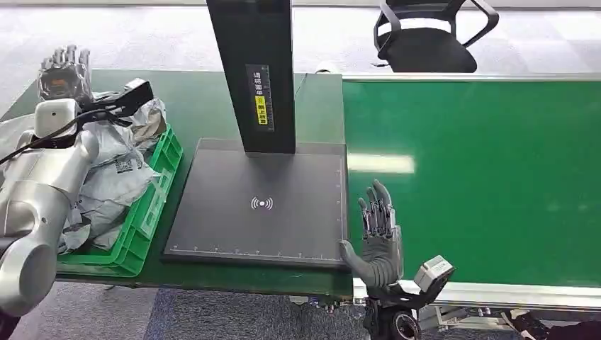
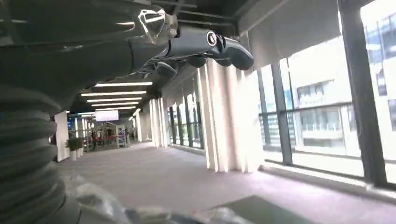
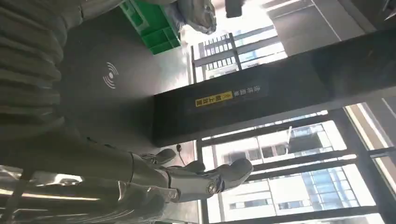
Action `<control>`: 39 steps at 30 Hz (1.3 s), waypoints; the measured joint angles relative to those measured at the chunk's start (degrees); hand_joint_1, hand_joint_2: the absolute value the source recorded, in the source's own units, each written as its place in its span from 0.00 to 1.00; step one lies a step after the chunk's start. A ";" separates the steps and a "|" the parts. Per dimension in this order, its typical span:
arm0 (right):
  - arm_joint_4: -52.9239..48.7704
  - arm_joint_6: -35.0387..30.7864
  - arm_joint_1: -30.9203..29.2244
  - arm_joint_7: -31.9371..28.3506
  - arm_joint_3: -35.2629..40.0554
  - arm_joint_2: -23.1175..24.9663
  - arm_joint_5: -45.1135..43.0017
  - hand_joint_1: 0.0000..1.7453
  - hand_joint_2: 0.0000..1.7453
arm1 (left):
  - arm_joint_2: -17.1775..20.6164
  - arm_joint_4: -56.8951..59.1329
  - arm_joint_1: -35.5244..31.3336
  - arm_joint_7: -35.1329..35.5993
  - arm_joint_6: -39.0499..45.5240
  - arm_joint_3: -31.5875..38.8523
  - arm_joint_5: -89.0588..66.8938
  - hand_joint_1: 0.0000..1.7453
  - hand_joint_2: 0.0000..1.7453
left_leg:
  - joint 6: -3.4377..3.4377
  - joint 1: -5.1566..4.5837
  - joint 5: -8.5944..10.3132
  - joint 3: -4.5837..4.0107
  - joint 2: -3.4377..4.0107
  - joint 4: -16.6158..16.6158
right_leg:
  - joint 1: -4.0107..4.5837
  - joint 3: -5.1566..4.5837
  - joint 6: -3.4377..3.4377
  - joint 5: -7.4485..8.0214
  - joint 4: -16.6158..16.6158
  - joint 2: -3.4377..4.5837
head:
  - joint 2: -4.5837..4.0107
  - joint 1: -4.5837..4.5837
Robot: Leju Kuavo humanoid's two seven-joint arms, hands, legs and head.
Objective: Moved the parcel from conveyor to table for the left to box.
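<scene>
My right hand [image 1: 375,237] is up with the fingers spread and straight, palm empty, hovering right over the seam where the flat matte-black scanner pad [image 1: 259,205] meets the conveyor [image 1: 482,177]. The pad is smooth, square-cornered, with a little wireless icon in the middle, and a tall dark post [image 1: 254,71] stands at its far edge. The belt on the outer side of that hand is plain green rubbery stuff with a metal rail along the near edge, lots of bare room there.

My left hand [image 1: 65,71] is raised above the far end of the green plastic crate [image 1: 152,205], fingers loosely extended, nothing in it. The parcels [image 1: 113,177] are crinkly grey poly bags heaped in that ribbed crate, just below and nearer than that hand, on the green tabletop [image 1: 198,106].
</scene>
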 measured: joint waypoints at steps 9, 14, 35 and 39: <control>0.00 -0.17 0.01 0.42 -0.17 0.28 0.07 0.00 1.00 | -0.17 -1.00 -0.07 -1.35 1.52 1.55 -0.13 0.00 1.00 | 0.00 0.00 0.00 0.01 0.00 0.00 | 0.00 0.00 0.00 0.00 0.00 0.00 | 0.00 0.02; 0.00 -0.31 0.33 0.42 -0.20 0.33 0.07 0.00 1.00 | -0.20 -1.62 0.10 -3.30 4.56 2.64 0.09 0.00 1.00 | 0.00 0.00 0.00 0.00 0.01 0.00 | 0.00 0.00 0.00 0.00 0.00 0.00 | 0.00 0.02; -0.53 -4.09 2.19 0.37 -0.77 0.52 0.00 0.00 1.00 | -21.61 -64.96 64.08 -53.85 -2.34 2.04 88.31 0.00 1.00 | 0.30 -0.50 -0.52 0.41 0.60 -0.14 | -0.51 0.19 0.37 -0.29 -0.10 0.56 | 0.00 -0.39; -0.85 -5.20 2.47 0.46 -0.68 0.50 0.04 0.00 1.00 | -23.98 -67.93 68.43 -53.83 -9.56 -0.24 91.17 0.00 1.00 | 0.31 -0.45 -0.49 0.49 0.58 -0.15 | -0.47 0.24 0.35 -0.26 -0.10 0.56 | 0.00 -0.39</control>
